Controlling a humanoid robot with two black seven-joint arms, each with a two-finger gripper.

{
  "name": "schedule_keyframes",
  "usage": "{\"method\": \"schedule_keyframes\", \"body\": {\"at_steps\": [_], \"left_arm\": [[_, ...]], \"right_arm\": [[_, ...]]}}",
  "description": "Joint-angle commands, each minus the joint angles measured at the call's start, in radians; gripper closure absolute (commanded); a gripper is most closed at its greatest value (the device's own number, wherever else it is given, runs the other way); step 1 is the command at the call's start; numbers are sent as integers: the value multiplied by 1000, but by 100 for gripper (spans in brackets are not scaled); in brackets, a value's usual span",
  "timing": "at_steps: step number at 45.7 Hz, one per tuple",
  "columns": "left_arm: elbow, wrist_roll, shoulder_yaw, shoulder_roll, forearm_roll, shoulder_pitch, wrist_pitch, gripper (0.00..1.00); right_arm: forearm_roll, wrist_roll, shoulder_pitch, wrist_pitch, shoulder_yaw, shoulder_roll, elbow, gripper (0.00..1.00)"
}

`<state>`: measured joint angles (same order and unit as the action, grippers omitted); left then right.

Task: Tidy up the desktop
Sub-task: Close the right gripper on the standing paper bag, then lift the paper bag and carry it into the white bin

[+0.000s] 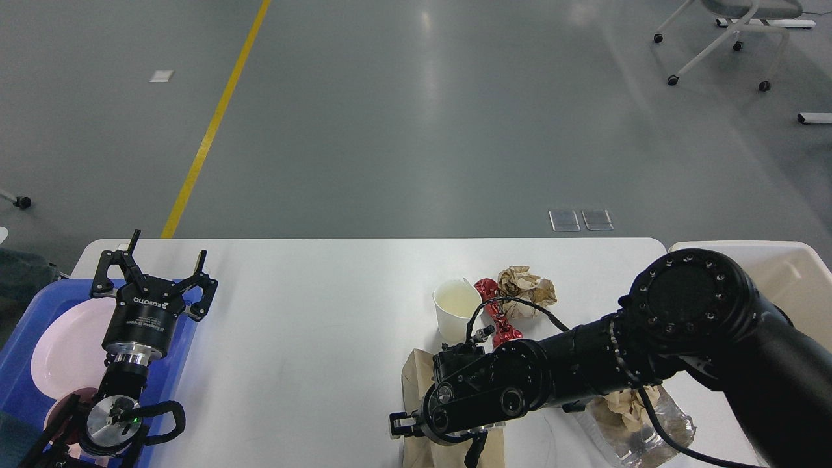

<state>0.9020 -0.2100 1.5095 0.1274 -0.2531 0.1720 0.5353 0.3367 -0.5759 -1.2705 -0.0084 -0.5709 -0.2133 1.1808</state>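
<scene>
The white desktop (312, 312) fills the lower part of the head view. My left gripper (166, 255) is open and empty above the blue tray's right edge. My right arm reaches across from the right. Its gripper (434, 441) sits low over a flat brown paper bag (416, 383) near the front edge, and its dark fingers cannot be told apart. A white paper cup (457, 307), a red crumpled wrapper (493, 311) and a ball of brown paper (528, 286) stand behind the arm. A clear plastic bag with crumpled paper (627, 426) lies partly under the arm.
A blue tray (26, 318) with a pale pink plate (62, 344) sits at the left edge. A cream plastic bin (796, 273) stands beside the table's right end. Grey floor with a yellow line and an office chair lies beyond.
</scene>
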Motion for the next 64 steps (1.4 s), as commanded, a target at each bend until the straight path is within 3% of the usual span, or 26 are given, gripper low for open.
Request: {"method": "schedule_keyframes", "body": {"at_steps": [1, 3, 33, 39, 45, 57, 64], "left_arm": [[0, 0, 0, 0, 0, 0, 0, 4], [0, 1, 0, 0, 0, 0, 0, 4], [0, 0, 0, 0, 0, 0, 0, 4], [0, 1, 0, 0, 0, 0, 0, 4], [0, 1, 0, 0, 0, 1, -1, 4], [0, 0, 0, 0, 0, 0, 0, 4], [0, 0, 0, 0, 0, 0, 0, 4]], "right_arm": [[-21, -4, -1, 1, -17, -1, 3, 92], [-53, -4, -7, 1, -18, 0, 3, 100], [-202, -4, -72, 38, -38, 23, 46, 100], [-251, -2, -142, 76, -38, 70, 118, 100], [-372, -1, -305, 142, -38, 156, 220, 100], [-536, 1, -607, 384, -55, 313, 358, 100], [-656, 34, -852, 548, -246, 403, 376, 100]]}}
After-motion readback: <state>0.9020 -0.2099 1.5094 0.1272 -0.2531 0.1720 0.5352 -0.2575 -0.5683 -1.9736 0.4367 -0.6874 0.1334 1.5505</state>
